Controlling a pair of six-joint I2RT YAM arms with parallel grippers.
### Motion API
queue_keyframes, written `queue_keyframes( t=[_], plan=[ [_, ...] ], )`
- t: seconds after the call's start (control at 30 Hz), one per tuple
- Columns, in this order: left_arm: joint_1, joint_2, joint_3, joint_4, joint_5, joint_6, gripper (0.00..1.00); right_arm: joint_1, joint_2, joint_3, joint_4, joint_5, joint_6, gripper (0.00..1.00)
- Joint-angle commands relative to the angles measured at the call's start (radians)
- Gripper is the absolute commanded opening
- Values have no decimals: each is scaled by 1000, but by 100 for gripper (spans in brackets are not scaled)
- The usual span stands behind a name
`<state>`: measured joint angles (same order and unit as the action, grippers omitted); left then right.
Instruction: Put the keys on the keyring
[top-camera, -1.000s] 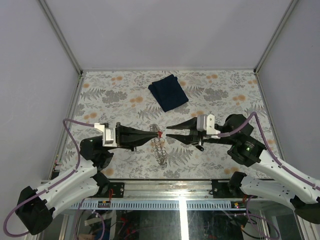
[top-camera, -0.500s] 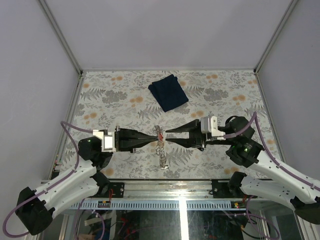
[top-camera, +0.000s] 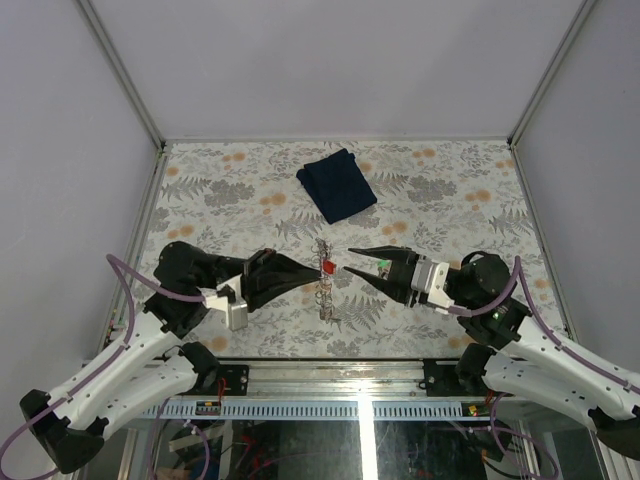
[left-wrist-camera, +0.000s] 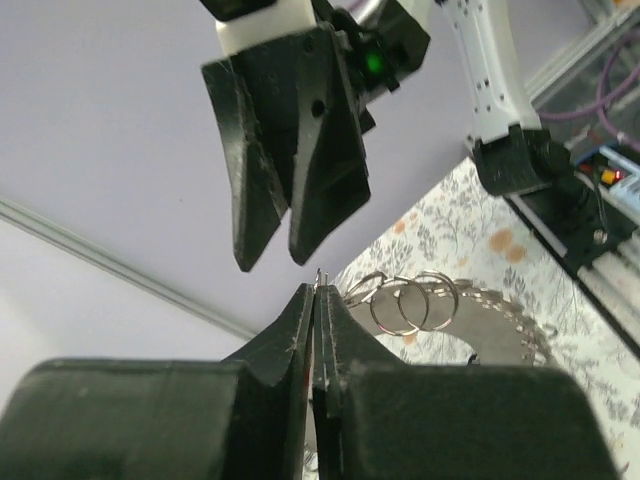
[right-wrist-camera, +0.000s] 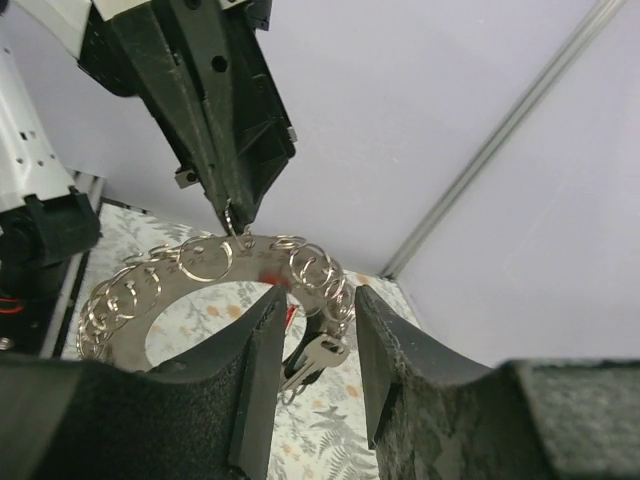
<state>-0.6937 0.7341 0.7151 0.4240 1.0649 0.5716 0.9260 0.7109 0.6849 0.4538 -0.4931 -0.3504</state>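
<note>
The keyring (top-camera: 322, 293) hangs above the table between both arms. In the right wrist view the keyring (right-wrist-camera: 130, 290) is a flat silvery band carrying several small split rings. My left gripper (top-camera: 316, 268) is shut on one of those small rings, and in its own view the left gripper (left-wrist-camera: 318, 288) pinches thin wire with the keyring (left-wrist-camera: 490, 318) beyond it. A red-headed key (top-camera: 328, 268) hangs from the band, as does a silver-bladed key (right-wrist-camera: 318, 355). My right gripper (right-wrist-camera: 318, 300) stands open just short of the band, with that key hanging beyond the gap and nothing clamped.
A dark blue folded cloth (top-camera: 337, 185) lies at the back middle of the floral table (top-camera: 450, 190). Grey walls and a metal frame close in the sides. The right gripper (left-wrist-camera: 272, 262) points straight at the left fingertips, very close.
Both arms have turned their wrists, with the grippers now angled up. The right jaws have widened and backed slightly to the right. The left stays shut on the keyring.
</note>
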Motion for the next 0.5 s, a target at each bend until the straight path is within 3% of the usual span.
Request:
queue_keyframes(
  t=[0.0,0.47],
  plan=[
    [-1,-14,40,-184,43,283,0,-5,-31,-13,33,68,-99,40],
    [-1,-22,41,-252,57,383,0,-6,-24,0,-76,19,-183,39]
  ],
)
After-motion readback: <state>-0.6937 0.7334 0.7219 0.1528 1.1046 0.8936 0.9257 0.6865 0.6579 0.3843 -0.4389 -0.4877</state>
